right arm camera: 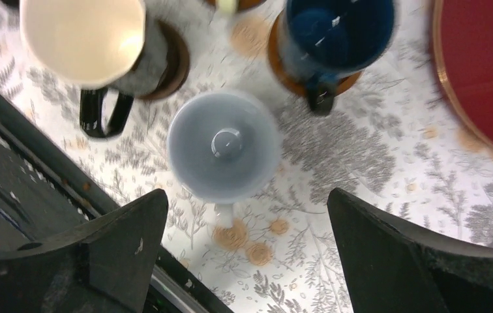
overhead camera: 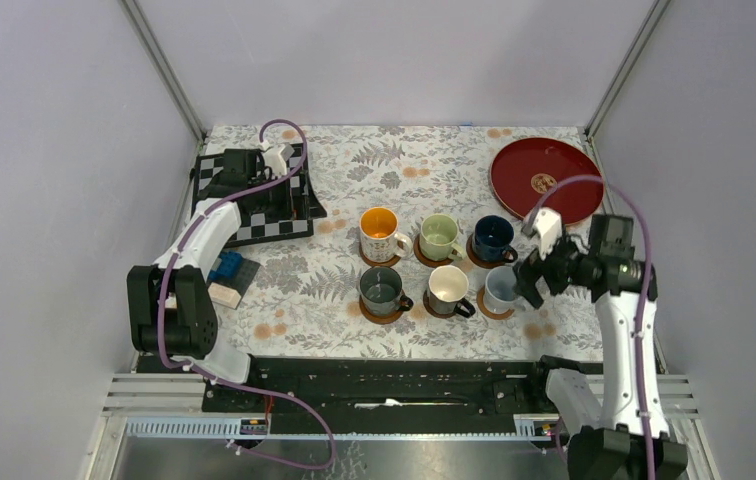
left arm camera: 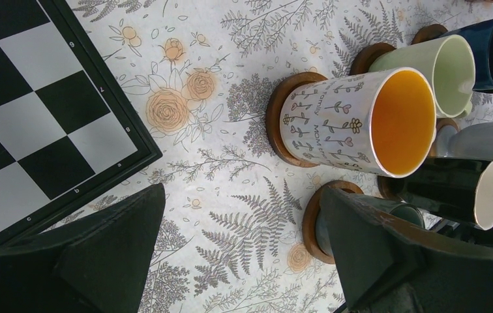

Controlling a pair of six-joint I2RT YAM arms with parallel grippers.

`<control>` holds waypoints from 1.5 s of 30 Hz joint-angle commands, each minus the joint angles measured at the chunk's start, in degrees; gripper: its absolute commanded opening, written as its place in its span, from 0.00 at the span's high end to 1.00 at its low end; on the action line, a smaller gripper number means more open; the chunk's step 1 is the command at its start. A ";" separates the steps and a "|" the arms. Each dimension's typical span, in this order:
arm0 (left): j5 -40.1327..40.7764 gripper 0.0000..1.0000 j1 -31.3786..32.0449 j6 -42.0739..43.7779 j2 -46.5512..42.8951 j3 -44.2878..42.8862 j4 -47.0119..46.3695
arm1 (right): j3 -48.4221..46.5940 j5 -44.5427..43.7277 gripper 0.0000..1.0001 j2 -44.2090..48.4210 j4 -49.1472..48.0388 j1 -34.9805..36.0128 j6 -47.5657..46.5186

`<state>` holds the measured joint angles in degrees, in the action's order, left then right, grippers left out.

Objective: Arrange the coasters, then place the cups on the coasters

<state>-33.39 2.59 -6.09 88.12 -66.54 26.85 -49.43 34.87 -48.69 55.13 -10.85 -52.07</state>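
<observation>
Six handled mugs stand in two rows of three mid floral-print worktop (overhead camera: pixel 314 295), each on a round brown wooden coaster (left arm camera: pixel 275 124). Far row: white floral mug with orange inside (overhead camera: pixel 379 232), pale green mug (overhead camera: pixel 439 236), navy blue mug (overhead camera: pixel 494 237). Near row: dark grey-green mug (overhead camera: pixel 382 289), black mug with cream inside (overhead camera: pixel 448 288), pale blue-white mug (overhead camera: pixel 501 288)

Right end effector (right arm camera: pixel 247 202) hangs over the pale blue-white mug, fingers wide apart, no grip. Left end effector (left arm camera: pixel 240 218) fingers apart, empty, by the black-and-white chessboard (overhead camera: pixel 254 195) at the far left edge

Large round red tray (overhead camera: pixel 546 178) sits in the far right corner, close to both edges

Open room: bare worktop between chessboard and mugs, a strip along the near edge, a strip behind the far row

Writing: chessboard frame has small digits and letters, 7 readable; print on the white floral mug too small to read; gold emblem at tray centre unreadable
</observation>
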 commanded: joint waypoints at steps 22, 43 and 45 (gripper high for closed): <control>-2.19 0.01 0.22 -0.18 0.06 -3.35 -2.93 | -45.79 -19.14 0.26 -58.06 -16.42 0.22 26.16; -0.93 0.01 0.07 1.23 0.85 -2.50 -2.51 | -71.51 -19.37 0.28 -86.40 -14.57 12.91 37.98; -0.85 0.01 0.05 1.32 0.84 -2.58 -2.51 | -73.62 -19.94 0.29 -88.13 -13.31 13.57 38.15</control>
<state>-34.06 2.63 -5.82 89.43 -67.48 26.04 -117.71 16.84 -133.71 38.52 1.80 -16.49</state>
